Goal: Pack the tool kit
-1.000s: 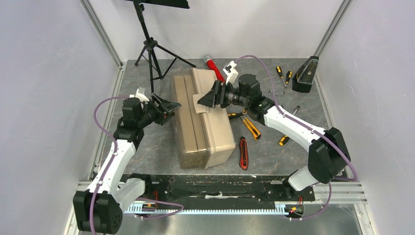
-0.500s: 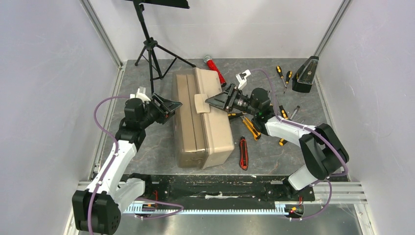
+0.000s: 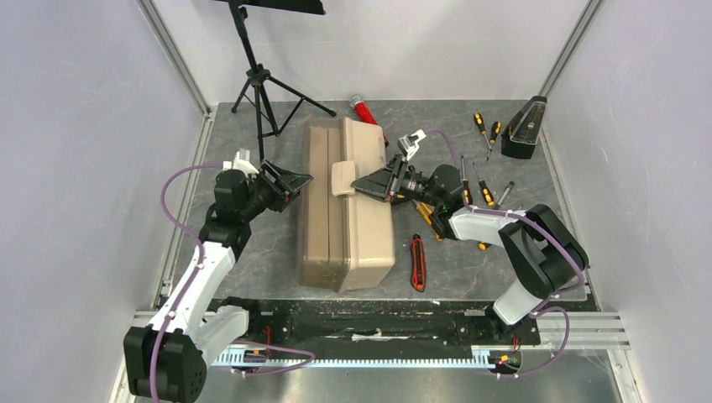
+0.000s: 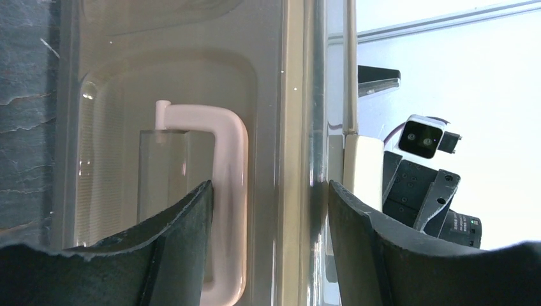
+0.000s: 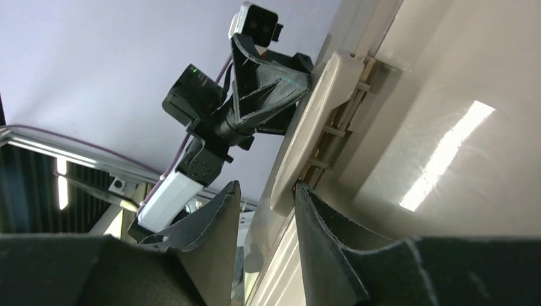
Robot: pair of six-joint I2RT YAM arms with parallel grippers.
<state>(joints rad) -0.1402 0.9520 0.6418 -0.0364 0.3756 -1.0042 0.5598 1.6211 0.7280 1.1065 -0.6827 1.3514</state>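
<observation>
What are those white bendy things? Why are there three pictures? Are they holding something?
The white bendy things are two robot arms. Each ends in a gripper with two fingers: the left gripper and the right gripper. The wide picture comes from a camera up above. The other two come from small cameras on the arms' wrists, so you see the dark fingers up close. On the table sits a tan toolbox, with screwdrivers and a red knife beside it. Both grippers are partly open, one on each side of the toolbox, and the left one is holding the box's edge. The right one is right at the box's cream flap.
</observation>
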